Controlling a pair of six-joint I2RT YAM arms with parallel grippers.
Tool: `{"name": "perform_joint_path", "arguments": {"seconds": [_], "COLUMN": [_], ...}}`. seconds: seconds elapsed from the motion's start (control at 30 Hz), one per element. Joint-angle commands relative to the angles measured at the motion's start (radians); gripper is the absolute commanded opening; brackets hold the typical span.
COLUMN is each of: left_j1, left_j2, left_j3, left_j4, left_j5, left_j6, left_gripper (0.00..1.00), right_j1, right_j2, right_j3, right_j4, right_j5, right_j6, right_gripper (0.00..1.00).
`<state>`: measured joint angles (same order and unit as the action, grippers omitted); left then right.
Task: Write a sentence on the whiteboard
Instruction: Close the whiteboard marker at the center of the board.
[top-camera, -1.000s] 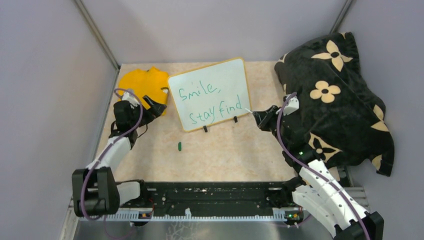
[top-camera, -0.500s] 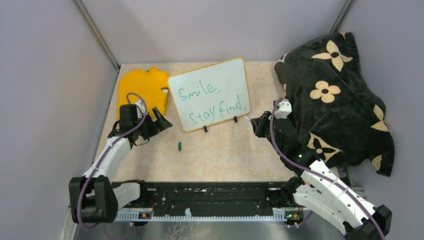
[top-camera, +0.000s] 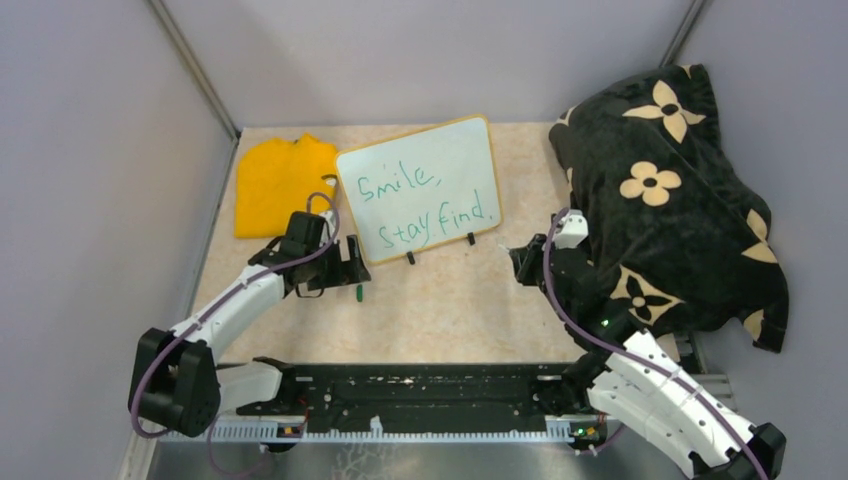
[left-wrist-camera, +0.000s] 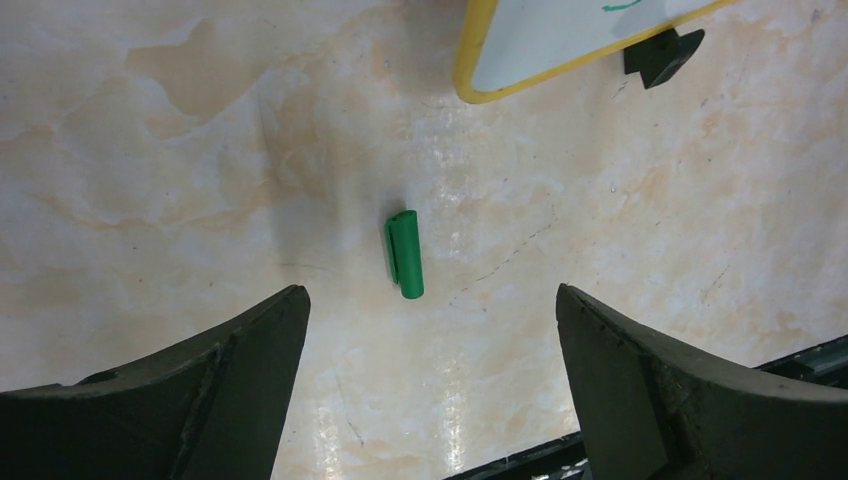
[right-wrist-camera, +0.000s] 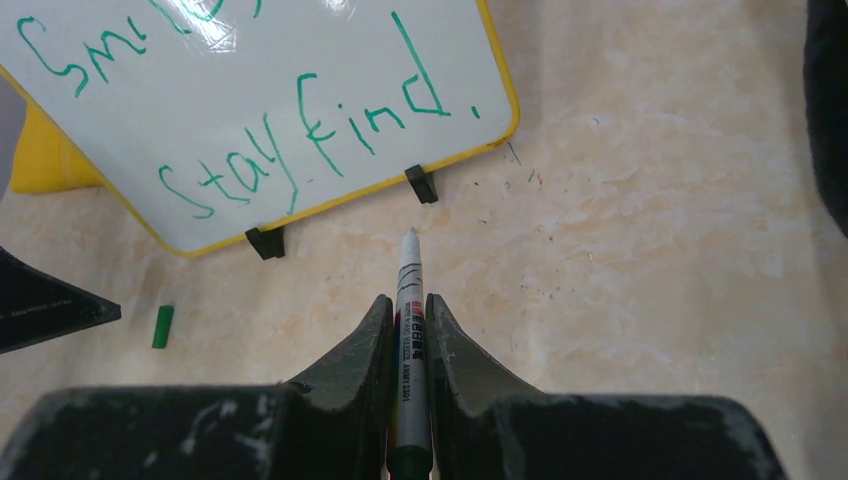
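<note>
- Top external view shows the whiteboard (top-camera: 420, 190) at the far middle of the table (top-camera: 450, 320), between the yellow cloth (top-camera: 272, 185) on the left and the black flowered blanket (top-camera: 670, 190) on the right. Its two black clip feet are on its near edge.
- On it, the sentence (top-camera: 425, 210) is in green on two lines and ends with a dot, so the writing looks finished to me.
- I judge the board to be light and stiff, with a glossy, slippery face. On such small feet it could slide or tip if pushed. It should be taken by the yellow frame, because fresh ink would smear.
- Right gripper (right-wrist-camera: 408, 305) is pinching the marker (right-wrist-camera: 408, 262) by its barrel. The uncapped tip points far toward the board, near the right foot but apart from the frame.
- Its arm is bent, with the wrist just beside the blanket.
- Left gripper (left-wrist-camera: 428, 300) is spread wide and holds nothing. It points down at the table, just near of the board's near left corner.
- Between its fingers, untouched, lies the green cap (left-wrist-camera: 404, 254). It is small, light and smooth and may roll, so a grasp across its round sides seems best.
- This arm stretches far and to the right from its base.
</note>
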<state>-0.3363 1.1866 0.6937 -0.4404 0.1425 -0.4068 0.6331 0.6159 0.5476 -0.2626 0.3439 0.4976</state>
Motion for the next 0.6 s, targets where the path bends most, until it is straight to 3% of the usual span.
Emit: {"name": "perform_joint_path", "arguments": {"seconds": [0.0, 0.3, 0.57], "left_j1": [-0.007, -0.083, -0.119], "left_j2": [0.015, 0.028, 0.004], "left_j3": [0.034, 0.018, 0.022], "left_j4": [-0.026, -0.024, 0.007], "left_j5": [-0.007, -0.026, -0.118], "left_j6": [0.024, 0.021, 0.032], "left_gripper": [0.97, 0.86, 0.85], "right_j1": [0.005, 0.005, 0.005], "right_j2": [-0.039, -0.078, -0.086], "right_j3": [-0.008, -0.038, -0.035], "right_j4": [0.003, 0.004, -0.008], "right_j5": [0.016, 0.025, 0.025], "right_j6": [-0.013, -0.012, -0.012], "right_gripper": [0.0, 0.0, 0.0]}}
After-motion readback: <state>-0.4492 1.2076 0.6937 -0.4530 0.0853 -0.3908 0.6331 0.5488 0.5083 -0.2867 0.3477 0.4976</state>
